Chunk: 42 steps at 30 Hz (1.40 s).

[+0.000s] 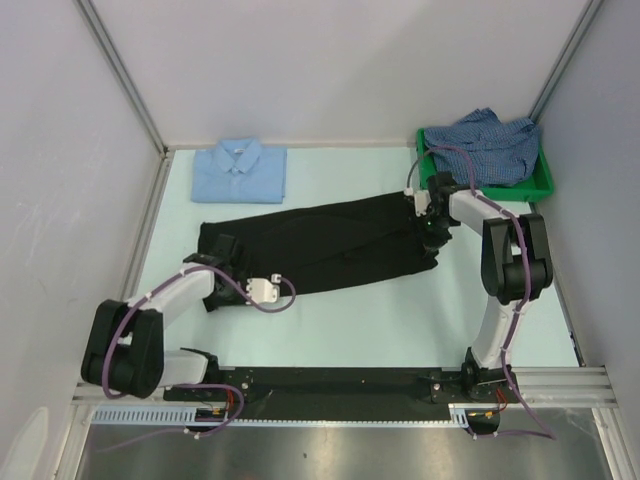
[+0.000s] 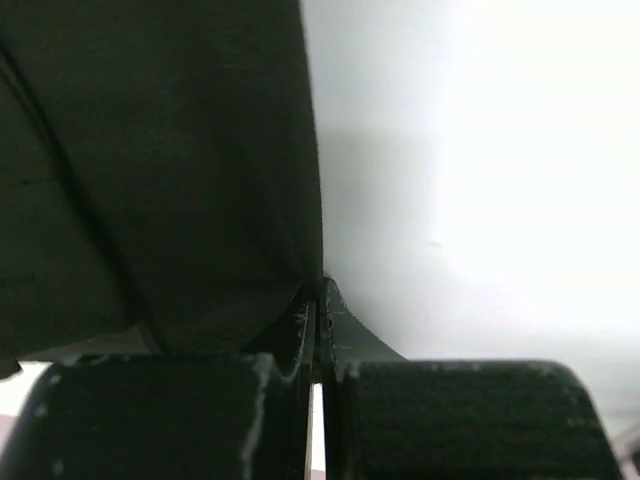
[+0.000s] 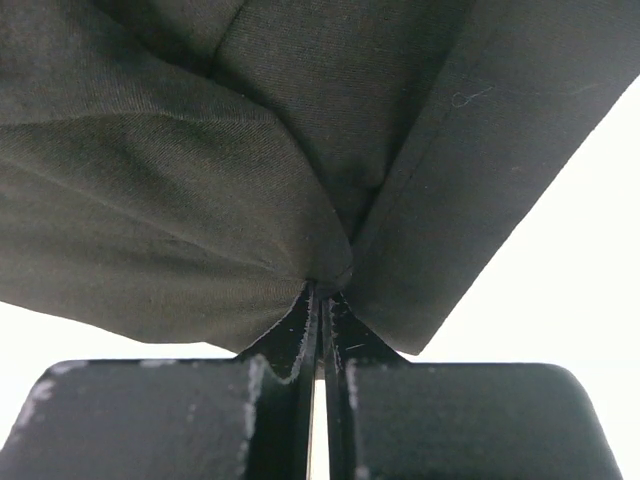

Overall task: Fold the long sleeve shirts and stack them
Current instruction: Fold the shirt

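The black shirt lies stretched in a long band across the middle of the table. My left gripper is shut on its left end; in the left wrist view the black shirt hangs from my closed gripper. My right gripper is shut on its right end; in the right wrist view the bunched black shirt is pinched by my gripper. The light blue shirt lies folded at the back left. The checked shirt lies crumpled in the green bin.
The green bin stands at the back right corner. White walls enclose the table on three sides. The pale table surface shows in front of the black shirt. A black rail runs along the near edge by the arm bases.
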Each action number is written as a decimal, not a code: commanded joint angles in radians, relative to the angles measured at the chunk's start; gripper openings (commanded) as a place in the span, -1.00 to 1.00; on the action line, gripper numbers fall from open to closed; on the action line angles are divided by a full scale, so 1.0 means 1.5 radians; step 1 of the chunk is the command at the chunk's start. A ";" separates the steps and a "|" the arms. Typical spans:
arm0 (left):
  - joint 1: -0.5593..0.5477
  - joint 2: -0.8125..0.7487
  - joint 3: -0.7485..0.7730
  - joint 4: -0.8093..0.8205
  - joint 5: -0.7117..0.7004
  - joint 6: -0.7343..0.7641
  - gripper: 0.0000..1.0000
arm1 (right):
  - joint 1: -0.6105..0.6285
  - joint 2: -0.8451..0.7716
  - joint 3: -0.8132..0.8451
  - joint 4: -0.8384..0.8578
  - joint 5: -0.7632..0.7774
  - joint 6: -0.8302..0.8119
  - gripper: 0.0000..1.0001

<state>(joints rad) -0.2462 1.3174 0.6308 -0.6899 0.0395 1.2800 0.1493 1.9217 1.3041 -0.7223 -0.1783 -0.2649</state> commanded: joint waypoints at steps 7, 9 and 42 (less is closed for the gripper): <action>0.004 -0.098 0.011 -0.153 0.084 -0.029 0.01 | 0.065 0.180 0.186 0.135 0.118 -0.154 -1.00; 0.010 -0.108 0.031 -0.168 0.109 -0.054 0.19 | 0.066 0.227 0.257 0.138 0.138 -0.177 -1.00; -0.121 0.030 0.229 -0.067 0.149 -0.353 0.35 | 0.134 0.056 0.348 0.198 0.042 -0.178 0.59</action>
<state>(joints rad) -0.2878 1.3956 0.9501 -0.8326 0.2707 0.8593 0.3504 2.1345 1.8366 -0.3527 -0.0109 -0.6556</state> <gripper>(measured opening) 0.671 0.782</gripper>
